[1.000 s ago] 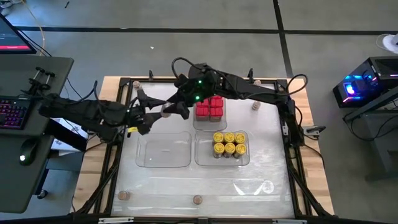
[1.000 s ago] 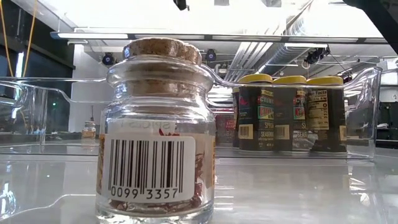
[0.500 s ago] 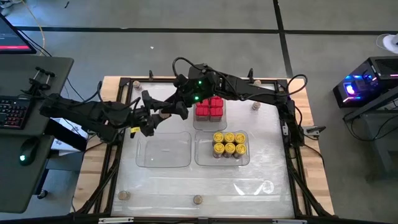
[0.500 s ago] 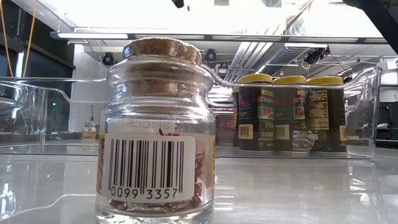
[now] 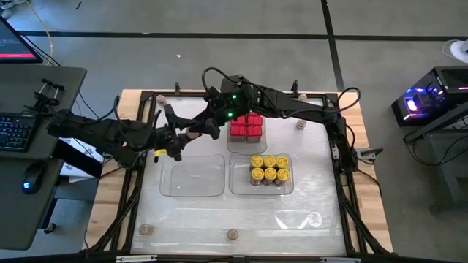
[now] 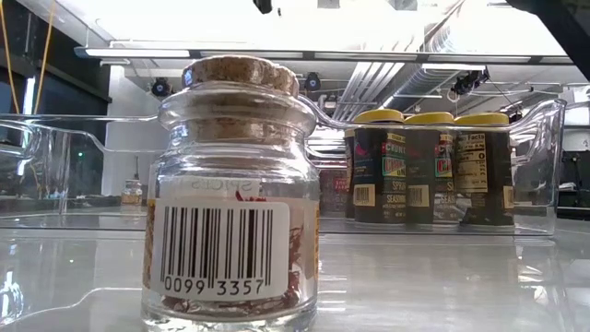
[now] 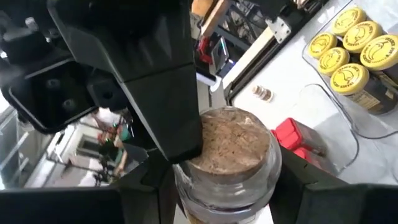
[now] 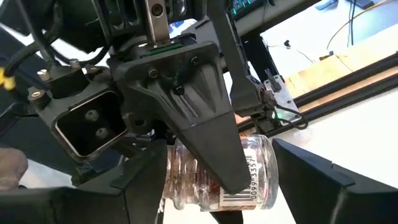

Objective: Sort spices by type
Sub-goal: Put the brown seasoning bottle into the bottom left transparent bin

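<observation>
High view: left gripper (image 5: 183, 137) and right gripper (image 5: 206, 126) meeting at far left of table (image 5: 241, 219), above clear trays (image 5: 191, 177). Corked jar (image 7: 231, 155) between both: left fingers (image 7: 163, 93) pinching it, right fingers (image 8: 205, 118) spread around it. Red boxes (image 5: 246, 126) and yellow-lidded jars (image 5: 269, 168) sorted right.
</observation>
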Motion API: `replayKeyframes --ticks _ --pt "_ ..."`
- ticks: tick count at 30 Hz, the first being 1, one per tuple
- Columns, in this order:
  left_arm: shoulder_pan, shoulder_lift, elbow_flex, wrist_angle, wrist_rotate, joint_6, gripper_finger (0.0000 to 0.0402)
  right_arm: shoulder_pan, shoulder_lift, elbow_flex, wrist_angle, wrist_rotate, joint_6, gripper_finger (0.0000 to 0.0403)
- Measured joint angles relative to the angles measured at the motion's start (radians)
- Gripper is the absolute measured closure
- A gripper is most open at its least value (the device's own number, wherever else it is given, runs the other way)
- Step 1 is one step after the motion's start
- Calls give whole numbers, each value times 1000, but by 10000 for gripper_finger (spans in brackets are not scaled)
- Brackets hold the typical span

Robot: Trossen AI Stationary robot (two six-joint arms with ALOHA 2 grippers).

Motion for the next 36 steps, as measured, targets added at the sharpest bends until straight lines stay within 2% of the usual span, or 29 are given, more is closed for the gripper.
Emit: replayKeyframes --ticks 8,12,14,17,22,27,30,33,36 --pt "8 -27 0 -94 -38 -167 249 -58 -30 3 -6 -12 2 122" --pt "14 -41 0 -176 -47 -371 249 -84 -52 0 -45 -18 -30 121" --pt "23 -52 -4 -235 15 -538 249 -92 -78 1 -74 -17 -78 121" --pt "42 -69 -50 -231 187 -772 249 -93 -101 3 -145 -10 -166 121" --pt "83 -46 -141 -147 428 -996 249 -34 -92 0 -261 -10 -296 121" --pt "120 33 -153 -66 605 -1087 249 36 -87 0 -351 -12 -393 121" --pt "127 76 -153 -42 722 -1089 249 70 -86 0 -366 -7 -421 121" --pt "126 111 -153 -12 749 -1084 249 99 -86 0 -372 -3 -485 121" --pt "126 136 -154 37 782 -1028 249 129 -74 0 -381 42 -619 121"
